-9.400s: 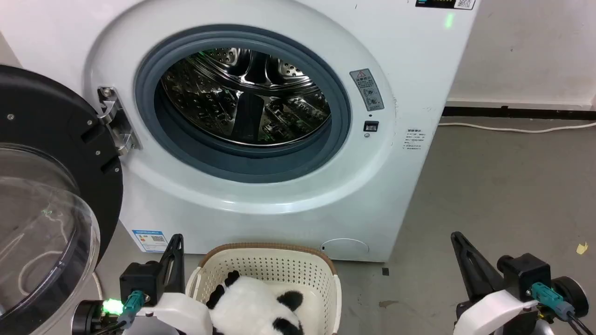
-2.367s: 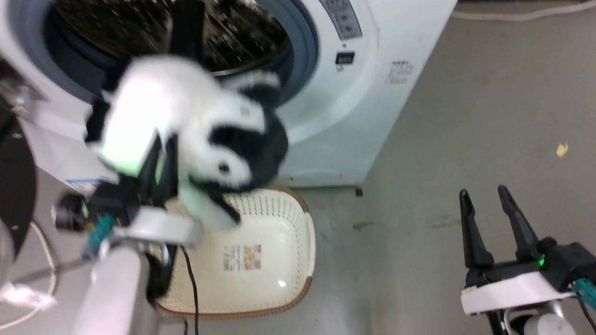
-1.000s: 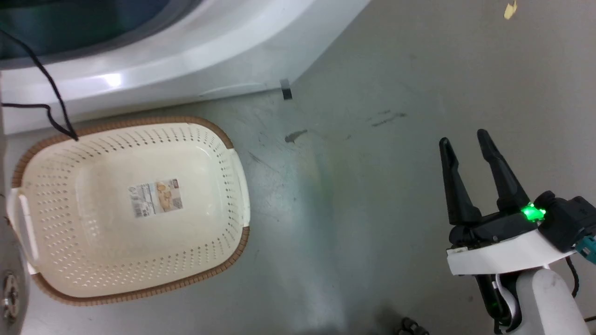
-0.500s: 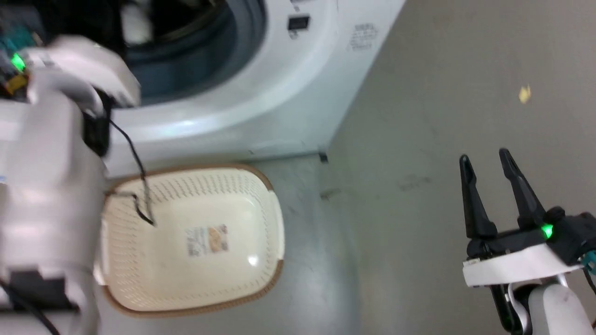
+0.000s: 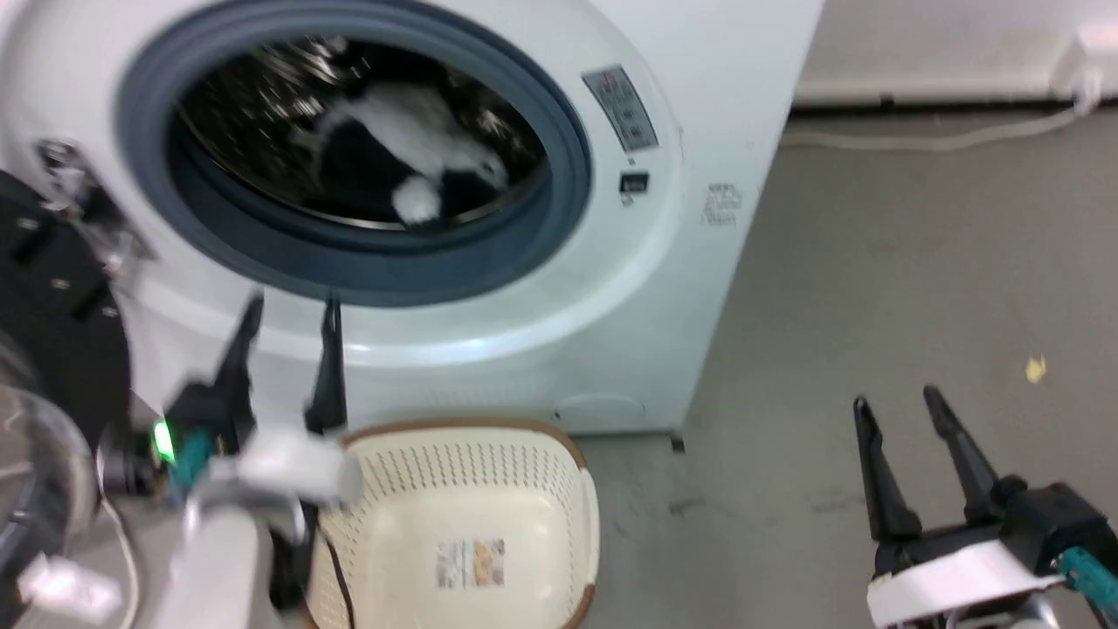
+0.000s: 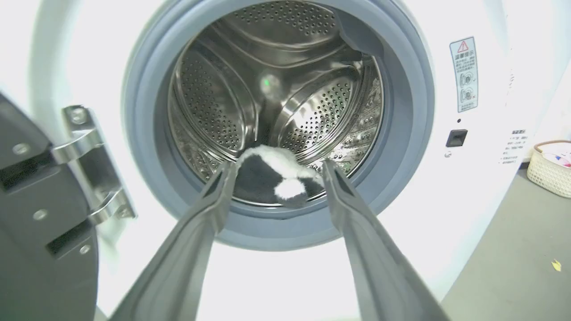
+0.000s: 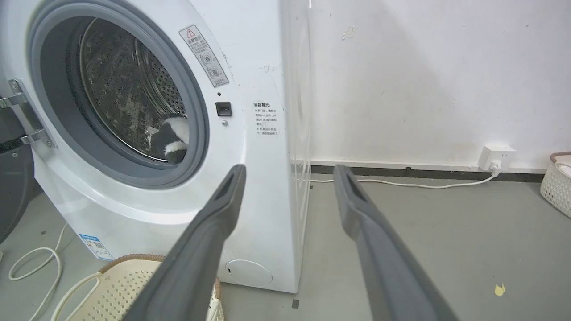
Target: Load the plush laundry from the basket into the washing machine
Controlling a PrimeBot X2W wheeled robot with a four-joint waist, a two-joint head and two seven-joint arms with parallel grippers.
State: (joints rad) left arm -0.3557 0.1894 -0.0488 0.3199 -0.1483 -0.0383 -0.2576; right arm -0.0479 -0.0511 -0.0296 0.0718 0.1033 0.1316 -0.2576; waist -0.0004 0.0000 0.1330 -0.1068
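The black-and-white panda plush (image 5: 410,157) (image 6: 272,176) (image 7: 173,138) lies inside the steel drum of the white washing machine (image 5: 664,288), behind its grey rubber ring. My left gripper (image 5: 288,306) (image 6: 276,165) is open and empty, its fingers pointing at the drum opening from just outside it. The cream basket (image 5: 559,489) (image 7: 120,290) sits on the floor below the washer with only a sticker on its bottom. My right gripper (image 5: 900,402) (image 7: 290,171) stands open and empty over the grey floor at the lower right.
The black-framed clear door (image 5: 52,349) hangs open at the left on a steel hinge (image 6: 89,156). A white cable (image 7: 35,267) loops on the floor by the washer. Another basket (image 6: 551,167) stands by the wall at the right, near a wall socket (image 7: 495,156).
The panda left the basket in my left gripper, went up to the opening, and now lies loose in the drum. My left gripper has let go and drawn back. The camera has tilted upward.
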